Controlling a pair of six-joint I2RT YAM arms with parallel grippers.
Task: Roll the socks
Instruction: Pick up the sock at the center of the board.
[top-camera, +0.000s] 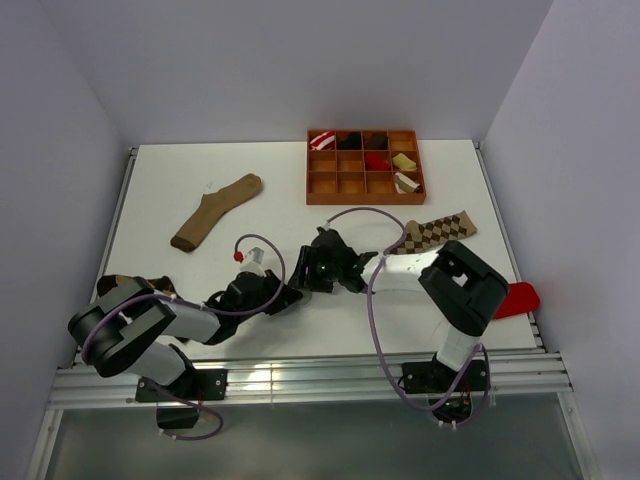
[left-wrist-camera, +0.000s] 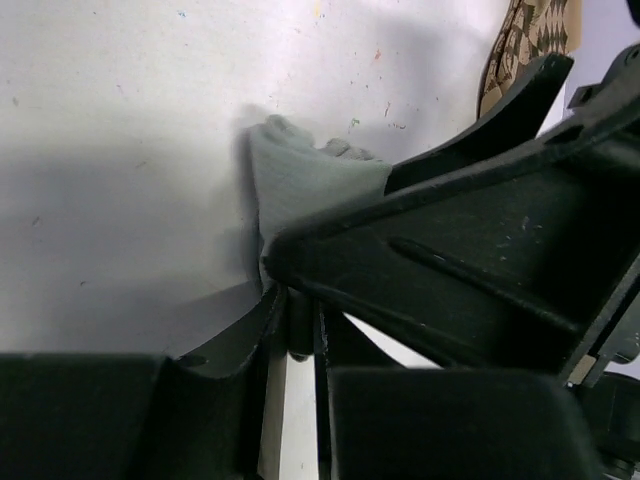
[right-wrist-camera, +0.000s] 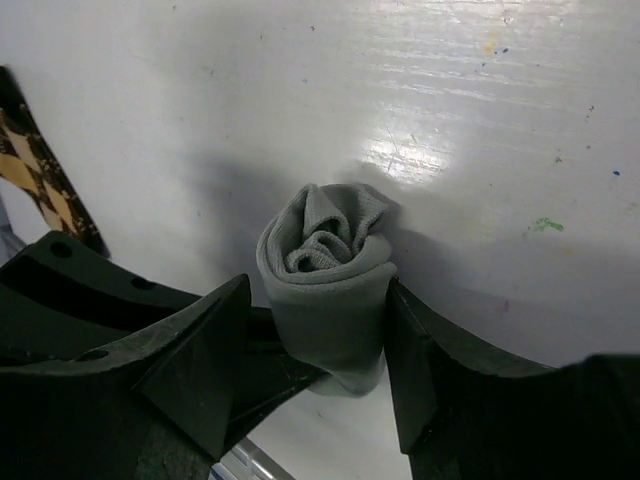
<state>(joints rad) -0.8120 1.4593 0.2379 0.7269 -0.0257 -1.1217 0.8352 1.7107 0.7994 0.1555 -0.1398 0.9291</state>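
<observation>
The small grey sock (right-wrist-camera: 325, 250) lies wound into a tight roll on the white table. My right gripper (right-wrist-camera: 318, 290) is open and straddles the roll: its right finger touches the fabric, and the left finger stands a sliver off. My left gripper (left-wrist-camera: 297, 300) is shut on the roll's near end, with the grey sock (left-wrist-camera: 300, 180) bulging beyond its tips. In the top view the left gripper (top-camera: 288, 296) and right gripper (top-camera: 303, 272) meet at mid-table and hide the roll. The lighter argyle sock (top-camera: 438, 231) lies flat to the right. The darker argyle sock (top-camera: 125, 284) lies by the left arm.
A long tan sock (top-camera: 215, 212) lies at the back left. A brown compartment tray (top-camera: 324, 185) holding several rolled socks stands at the back. A red object (top-camera: 516, 298) rests at the table's right edge. Cables loop over both arms.
</observation>
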